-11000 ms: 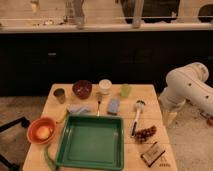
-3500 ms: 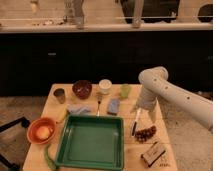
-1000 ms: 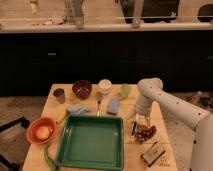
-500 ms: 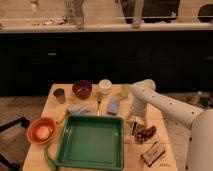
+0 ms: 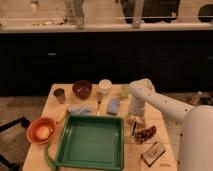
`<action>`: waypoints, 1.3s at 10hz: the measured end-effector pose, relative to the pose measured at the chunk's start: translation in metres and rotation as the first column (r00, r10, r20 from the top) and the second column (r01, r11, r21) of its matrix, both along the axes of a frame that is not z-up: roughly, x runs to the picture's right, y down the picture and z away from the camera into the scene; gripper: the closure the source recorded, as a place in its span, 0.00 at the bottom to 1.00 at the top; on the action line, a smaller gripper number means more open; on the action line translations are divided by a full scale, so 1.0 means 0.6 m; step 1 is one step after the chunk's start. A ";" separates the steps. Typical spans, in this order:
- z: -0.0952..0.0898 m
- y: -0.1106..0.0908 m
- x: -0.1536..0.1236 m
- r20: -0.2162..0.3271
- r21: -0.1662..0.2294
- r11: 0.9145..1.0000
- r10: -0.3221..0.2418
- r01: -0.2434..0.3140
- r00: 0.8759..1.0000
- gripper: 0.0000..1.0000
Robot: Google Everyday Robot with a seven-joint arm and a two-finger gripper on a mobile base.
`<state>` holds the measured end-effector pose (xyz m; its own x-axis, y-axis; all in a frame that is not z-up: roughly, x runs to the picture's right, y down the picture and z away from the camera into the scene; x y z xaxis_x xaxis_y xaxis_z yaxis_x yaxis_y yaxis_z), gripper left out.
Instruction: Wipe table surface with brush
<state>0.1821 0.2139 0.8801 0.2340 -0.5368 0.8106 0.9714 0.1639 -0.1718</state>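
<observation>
Camera view: my gripper (image 5: 135, 119) hangs low over the table (image 5: 53, 107), just right of the green tray (image 5: 94, 118). The brush (image 5: 133, 131) lies directly beneath, beside the tray's right rim. I cannot tell whether the gripper has hold of it.

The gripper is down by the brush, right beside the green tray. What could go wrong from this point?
1. The gripper sits low over the brush, which lies in a narrow strip between the green tray and a dark reddish cluster. A grasp could nudge either one.
2. Little bare table surface shows. Wiping strokes might push the blue sponge or the small packet.
</observation>
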 end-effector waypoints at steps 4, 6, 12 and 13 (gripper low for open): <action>0.004 -0.002 0.002 -0.005 -0.006 1.000 -0.007 0.007 1.000 0.33; 0.002 -0.006 0.001 -0.004 -0.005 1.000 -0.007 0.007 1.000 0.52; -0.009 -0.020 0.011 -0.015 -0.010 1.000 -0.015 0.015 1.000 1.00; -0.009 -0.019 0.014 -0.020 -0.011 1.000 -0.014 0.014 1.000 1.00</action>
<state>0.1903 0.2023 0.8746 0.2430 -0.5314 0.8115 0.9699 0.1485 -0.1931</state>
